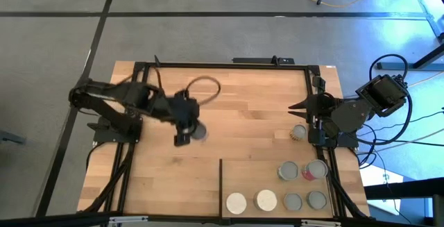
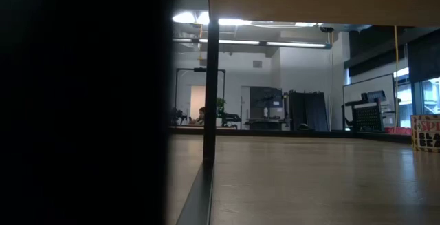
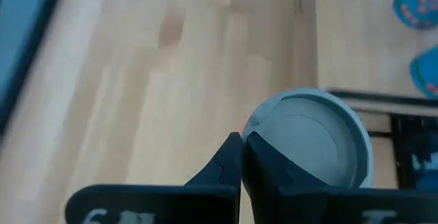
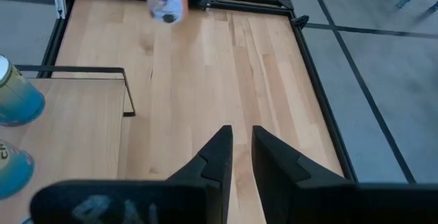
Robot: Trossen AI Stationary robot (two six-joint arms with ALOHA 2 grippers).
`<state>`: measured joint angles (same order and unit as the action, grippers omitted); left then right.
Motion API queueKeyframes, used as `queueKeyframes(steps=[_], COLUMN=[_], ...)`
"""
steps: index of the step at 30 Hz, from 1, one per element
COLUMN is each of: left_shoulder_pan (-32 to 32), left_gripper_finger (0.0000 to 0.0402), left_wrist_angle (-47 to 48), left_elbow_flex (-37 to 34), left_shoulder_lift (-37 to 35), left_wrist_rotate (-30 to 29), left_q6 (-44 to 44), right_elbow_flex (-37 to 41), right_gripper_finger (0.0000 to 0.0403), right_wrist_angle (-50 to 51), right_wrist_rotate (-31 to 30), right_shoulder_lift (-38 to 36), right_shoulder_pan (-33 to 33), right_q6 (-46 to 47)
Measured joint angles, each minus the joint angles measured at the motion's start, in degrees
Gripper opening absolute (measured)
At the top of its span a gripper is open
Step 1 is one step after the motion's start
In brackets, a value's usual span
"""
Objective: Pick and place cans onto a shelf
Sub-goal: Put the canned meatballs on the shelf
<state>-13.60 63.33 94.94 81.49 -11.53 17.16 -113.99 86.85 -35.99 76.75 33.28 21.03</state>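
Note:
My left gripper (image 1: 182, 138) is shut and points down and toward the table's right side, at mid-table. A grey-topped can (image 1: 199, 131) hangs in its grip above the table; it also shows in the left wrist view (image 3: 321, 138) and, blurred, in the right wrist view (image 4: 166, 1). My right gripper (image 1: 297, 107) hovers at the table's right, a little open and empty. One can (image 1: 299, 132) stands on the tabletop below it. Several cans stand on the light-wood shelf (image 1: 243, 175) at the near right: two whitish tops (image 1: 236, 203), one with a red-pink label (image 1: 316, 170). My left gripper has the can's rim pinched between its shut fingers.
A thin black strip (image 1: 220, 185) edges the shelf's left side. A black frame (image 1: 208, 64) runs around the tabletop. A cable loop (image 1: 205, 85) lies behind the left arm. Bare wood shows left of the shelf and across the table's middle.

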Motion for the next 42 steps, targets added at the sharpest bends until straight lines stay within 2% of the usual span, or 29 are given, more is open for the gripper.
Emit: queueKeyframes(steps=[5,12,17,22,27,42], left_shoulder_pan=[4.02,6.91,8.79,10.29,11.69,10.70], left_gripper_finger=[0.0000,0.0000,0.0000,0.0000,0.0000,0.0000], left_wrist_angle=[-0.57,-2.64,-3.05,-2.63,-2.03,-0.28], left_elbow_flex=[5.19,16.33,26.89,34.98,39.88,39.53], left_shoulder_lift=[3.82,13.52,20.22,26.77,32.16,36.07], left_wrist_rotate=[1.33,6.23,13.26,18.62,21.75,27.83], left_q6=[-11.53,-26.15,-32.30,-35.66,-35.83,-32.97], right_elbow_flex=[0.00,0.00,0.00,0.00,0.00,0.00], right_gripper_finger=[0.0059,0.0059,0.0059,0.0059,0.0059,0.0059], right_wrist_angle=[0.00,0.02,0.02,0.02,0.02,2.29], right_wrist_rotate=[-3.12,-6.20,-6.49,-6.49,-8.35,-8.57], right_shoulder_lift=[0.00,-0.02,-0.02,-0.02,-0.02,-0.02], right_shoulder_pan=[0.00,-0.03,-0.05,-0.05,-0.05,-0.07], right_q6=[2.75,4.42,4.44,4.43,4.36,4.18])
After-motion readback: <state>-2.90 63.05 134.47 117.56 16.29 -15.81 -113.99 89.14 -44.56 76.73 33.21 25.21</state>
